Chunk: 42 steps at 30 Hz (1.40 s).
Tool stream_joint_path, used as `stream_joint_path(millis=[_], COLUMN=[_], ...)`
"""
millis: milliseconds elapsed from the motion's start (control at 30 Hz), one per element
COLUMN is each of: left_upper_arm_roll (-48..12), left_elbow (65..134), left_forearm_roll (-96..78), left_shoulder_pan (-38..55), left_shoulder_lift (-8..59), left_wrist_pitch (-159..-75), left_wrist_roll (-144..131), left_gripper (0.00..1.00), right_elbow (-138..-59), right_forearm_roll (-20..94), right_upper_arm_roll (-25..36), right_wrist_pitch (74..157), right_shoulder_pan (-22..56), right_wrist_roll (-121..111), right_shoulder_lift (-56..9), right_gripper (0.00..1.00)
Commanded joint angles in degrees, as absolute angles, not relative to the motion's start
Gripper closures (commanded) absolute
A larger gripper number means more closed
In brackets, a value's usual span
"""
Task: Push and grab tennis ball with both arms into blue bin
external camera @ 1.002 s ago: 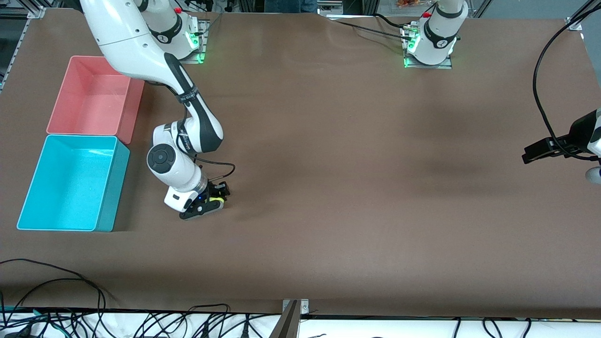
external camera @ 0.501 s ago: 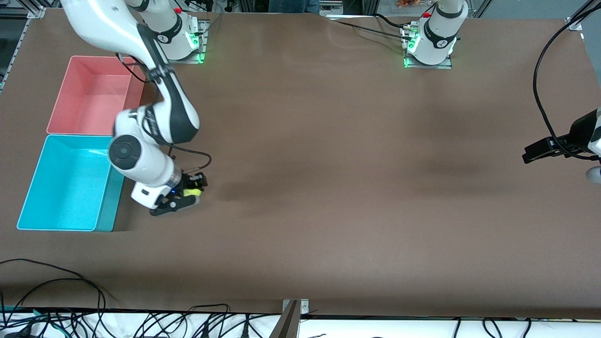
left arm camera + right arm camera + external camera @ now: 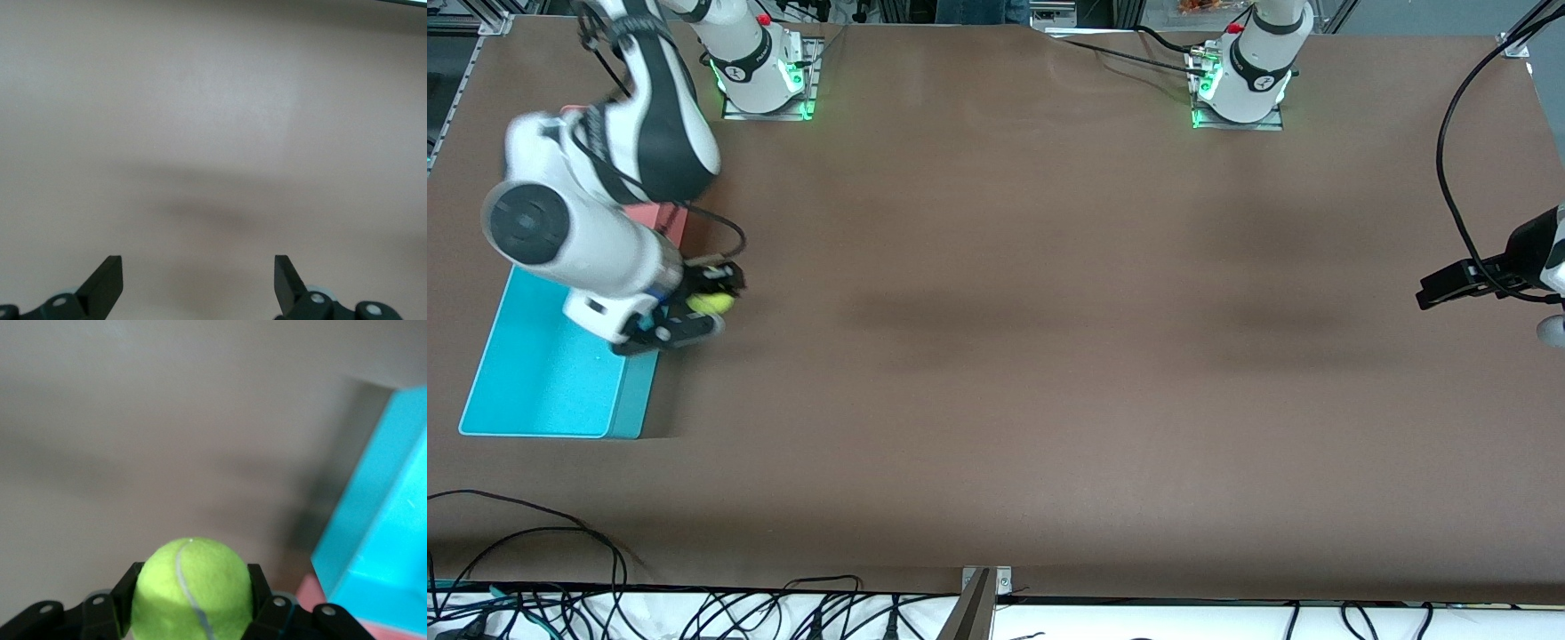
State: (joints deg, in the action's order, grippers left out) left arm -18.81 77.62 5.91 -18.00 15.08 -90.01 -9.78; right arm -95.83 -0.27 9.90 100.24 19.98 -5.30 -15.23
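The right gripper [image 3: 694, 313] has its jaws clamped on the tennis ball [image 3: 711, 303], held up in the air just off the blue bin [image 3: 543, 391], at about three o'clock from its long wall, not yet over the opening. Letting go here would probably drop the ball on the table [image 3: 1049, 356] outside the rim, or bounce it off that edge; the pink bin [image 3: 671, 222] at twelve o'clock is another wrong landing. Toward three o'clock the brown surface lies open. The left gripper [image 3: 198, 287] waits with jaws spread wide, holding nothing, at the left arm's end of the table.
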Motion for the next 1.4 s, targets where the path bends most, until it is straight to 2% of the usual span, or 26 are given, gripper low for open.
stream_joint_path(millis=[0, 200, 501, 734, 1068, 1102, 1369], left_upper_arm_roll=[-18.9, -18.9, -18.9, -18.9, -19.0, -19.0, -19.0], left_elbow=[76.9, 77.0, 77.0, 77.0, 77.0, 77.0, 77.0], left_forearm_roll=[5.5, 5.5, 5.5, 5.5, 5.5, 5.5, 5.5], left_shoulder_pan=[-18.2, -18.2, -18.2, -18.2, -18.2, -18.1, -18.1], left_shoulder_lift=[14.8, 14.8, 14.8, 14.7, 14.7, 14.8, 14.7], left_wrist_pitch=[-89.0, -89.0, -89.0, -89.0, -88.9, -89.0, -88.9], left_wrist_roll=[-8.5, -8.5, -8.5, -8.5, -8.6, -8.7, -8.7], left_gripper=[0.00, 0.00, 0.00, 0.00, 0.00, 0.00, 0.00], right_elbow=[-97.1, -99.7, -102.7, -104.9, -105.0, -104.9, -105.1], right_forearm_roll=[-3.2, -3.6, -5.2, -6.6, -6.3, -6.0, -5.7], right_upper_arm_roll=[11.0, 14.8, 25.0, 27.2, 27.2, 27.2, 26.9], right_wrist_pitch=[94.0, 90.7, 91.5, 99.8, 106.5, 109.1, 114.1], right_shoulder_pan=[20.0, 20.0, 19.8, 18.2, 14.5, 14.2, 11.9], right_wrist_roll=[-5.9, -7.7, -11.6, -12.1, -12.5, -12.5, -13.8], right_shoulder_lift=[-9.7, -6.0, -7.1, -12.7, -22.1, -25.4, -28.2], right_gripper=[0.67, 0.67, 0.66, 0.65, 0.65, 0.65, 0.65])
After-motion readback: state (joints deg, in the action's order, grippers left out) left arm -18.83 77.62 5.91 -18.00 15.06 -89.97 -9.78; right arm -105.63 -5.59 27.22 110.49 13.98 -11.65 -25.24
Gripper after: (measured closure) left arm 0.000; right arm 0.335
